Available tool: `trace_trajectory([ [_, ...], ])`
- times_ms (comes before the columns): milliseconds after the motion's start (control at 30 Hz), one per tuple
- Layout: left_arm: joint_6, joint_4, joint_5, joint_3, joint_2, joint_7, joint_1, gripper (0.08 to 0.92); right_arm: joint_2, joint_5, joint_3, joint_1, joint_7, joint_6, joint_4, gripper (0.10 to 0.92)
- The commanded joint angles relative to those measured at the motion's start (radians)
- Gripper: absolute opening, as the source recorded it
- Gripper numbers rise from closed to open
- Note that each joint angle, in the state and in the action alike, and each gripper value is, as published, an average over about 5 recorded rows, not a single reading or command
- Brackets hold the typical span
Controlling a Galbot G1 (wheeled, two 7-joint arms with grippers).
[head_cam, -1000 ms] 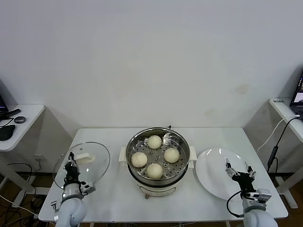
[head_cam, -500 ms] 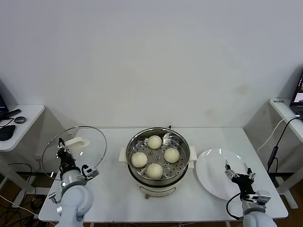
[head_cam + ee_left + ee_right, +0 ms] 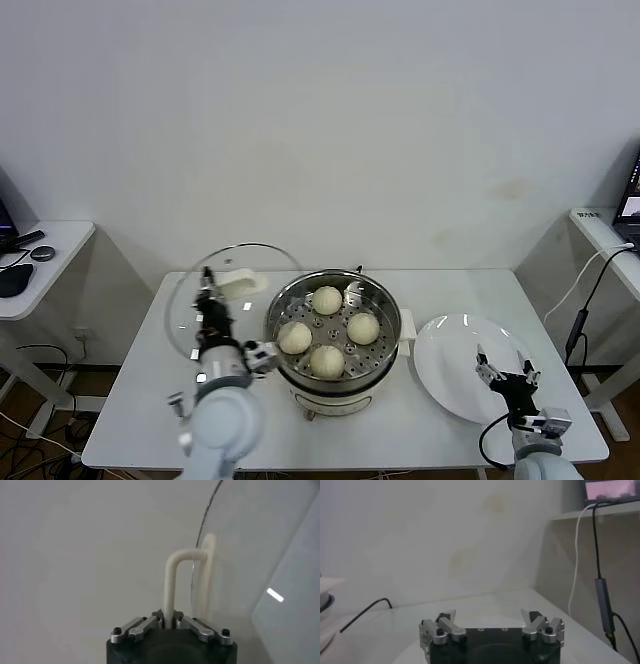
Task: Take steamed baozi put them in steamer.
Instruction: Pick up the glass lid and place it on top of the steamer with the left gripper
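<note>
The steamer point(image 3: 385, 345) stands mid-table with several cream-white baozi on its perforated tray, among them a far one point(image 3: 327, 299), a left one point(image 3: 294, 337) and a near one point(image 3: 326, 360). My left gripper point(image 3: 209, 288) is shut on the white handle point(image 3: 172, 582) of the round glass lid point(image 3: 190, 290). It holds the lid roughly level in the air just left of the steamer. My right gripper point(image 3: 507, 366) is open and empty over the near edge of the white plate.
A flat white plate point(image 3: 450, 350) lies right of the steamer. Side tables stand at the far left point(image 3: 45, 260) and far right point(image 3: 605, 235), with a cable hanging from the right one.
My left gripper has lifted the glass lid off the table's left end and carried it right and up, close beside the steamer. The right gripper has barely moved.
</note>
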Motion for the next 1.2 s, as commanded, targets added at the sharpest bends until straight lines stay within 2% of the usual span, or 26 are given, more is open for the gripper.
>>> trace_trajectory([
  [33, 0.023, 0.072, -0.033, 0.298, -0.028, 0.029, -0.093, 0.174, -0.003, -0.014, 0.000, -0.015, -0.011, -0.004, 0.017, 0.823],
  [567, 0.023, 0.240, -0.003, 0.357, -0.079, 0.014, -0.176, 0.174, 0.008, -0.027, -0.006, -0.002, -0.017, -0.006, 0.009, 0.823],
  [733, 0.023, 0.252, 0.042, 0.338, -0.077, 0.033, -0.166, 0.174, 0.008, -0.026, -0.007, 0.006, -0.017, -0.005, 0.001, 0.823],
  [1200, 0.022, 0.300, 0.118, 0.319, -0.075, 0.006, -0.148, 0.174, 0.012, -0.026, -0.015, 0.020, -0.018, -0.006, -0.011, 0.823],
])
